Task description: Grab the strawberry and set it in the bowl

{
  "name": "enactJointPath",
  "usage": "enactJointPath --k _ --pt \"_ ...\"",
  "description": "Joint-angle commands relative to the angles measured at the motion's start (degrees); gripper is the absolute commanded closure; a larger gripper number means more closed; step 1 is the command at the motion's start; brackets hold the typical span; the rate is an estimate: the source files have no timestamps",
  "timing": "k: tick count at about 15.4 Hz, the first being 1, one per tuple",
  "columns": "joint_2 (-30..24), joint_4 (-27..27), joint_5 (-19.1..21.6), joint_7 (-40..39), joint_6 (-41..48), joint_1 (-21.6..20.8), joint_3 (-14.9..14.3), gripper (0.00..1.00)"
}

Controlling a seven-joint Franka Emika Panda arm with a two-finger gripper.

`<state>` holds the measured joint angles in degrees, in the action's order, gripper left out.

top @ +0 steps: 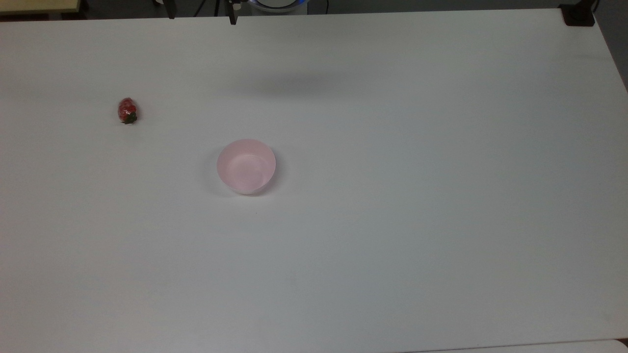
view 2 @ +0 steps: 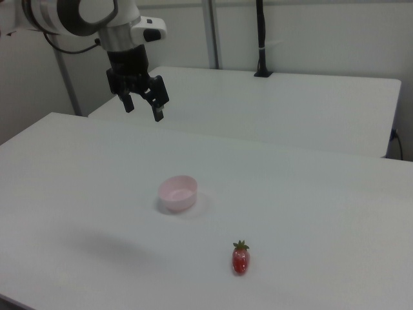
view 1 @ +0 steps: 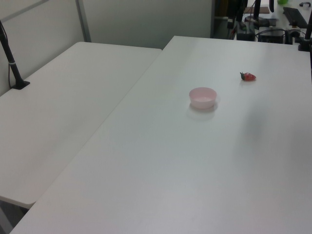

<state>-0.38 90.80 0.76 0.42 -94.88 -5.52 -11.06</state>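
The strawberry [top: 127, 110] lies on its side on the white table [top: 392, 196], well apart from the pale pink bowl [top: 246, 165]; in the top view it sits up and to the left of the bowl, its green cap pointing toward the lower edge. In the right view the strawberry [view 2: 241, 258] lies nearer the camera than the bowl [view 2: 178, 193], cap toward the bowl's side. The bowl stands upright with nothing in it. My gripper [view 2: 143, 106] hangs high above the table in the right view, up and left of the bowl, my jaws spread apart and holding nothing. A second white table [view 1: 58, 107] adjoins mine.
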Motion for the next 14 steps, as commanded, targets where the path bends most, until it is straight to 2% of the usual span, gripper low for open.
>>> enactJointPath --k 1,9,11,14 --pt "-0.85 1.22 -0.85 -1.37 -0.83 -0.46 -0.28 0.00" --pt "-0.93 1.22 -0.93 -3.40 -0.57 0.16 -0.28 0.00" --pt "-1.37 1.75 -1.20 -12.14 2.57 1.65 -0.54 0.00" --pt "-1.46 1.92 -4.00 -34.73 6.81 5.16 -1.95 0.01"
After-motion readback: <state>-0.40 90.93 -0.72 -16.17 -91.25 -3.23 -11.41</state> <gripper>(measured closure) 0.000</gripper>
